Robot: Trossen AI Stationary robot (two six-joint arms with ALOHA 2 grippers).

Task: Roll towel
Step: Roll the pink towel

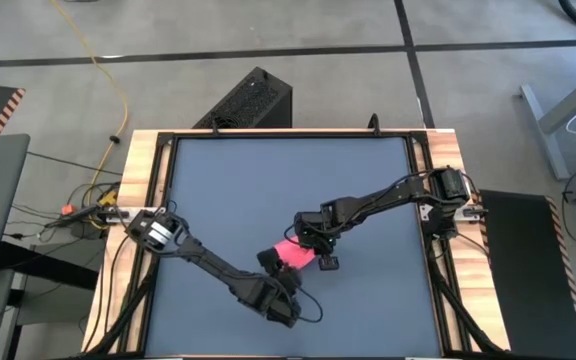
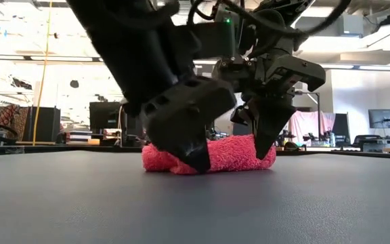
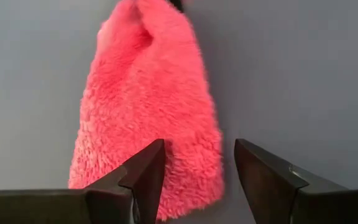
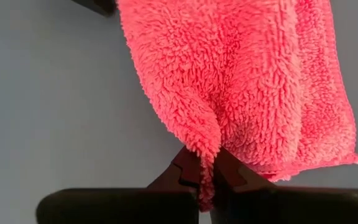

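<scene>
From above, the pink towel (image 1: 290, 251) lay bunched near the middle of the grey mat (image 1: 268, 170) on the counter (image 1: 140, 170), caught between the two arms. The right pincer (image 1: 313, 252) reached in from the right and met the towel's far end; the left pincer (image 1: 276, 268) came up from the near left and sat just beside its near end.

At counter level, the towel (image 2: 212, 156) showed as a low, partly rolled bundle, its long axis running across the picture. The left pincer (image 2: 191, 146) stood in front of one end, the right pincer (image 2: 266, 132) pointed down onto the other.

The left wrist camera showed the towel (image 3: 148, 106) stretching lengthwise away from the left pincer (image 3: 197, 171), whose fingers (image 3: 148, 171) were spread, one resting on the towel's near end and the other on bare mat, gripping nothing.

The right wrist camera showed the right pincer (image 4: 201, 165) pressed together on a fold of the towel (image 4: 247, 81), pinching its edge. With that end pinned, the left arm looked the better placed to close on the free end and carry on the roll.
</scene>
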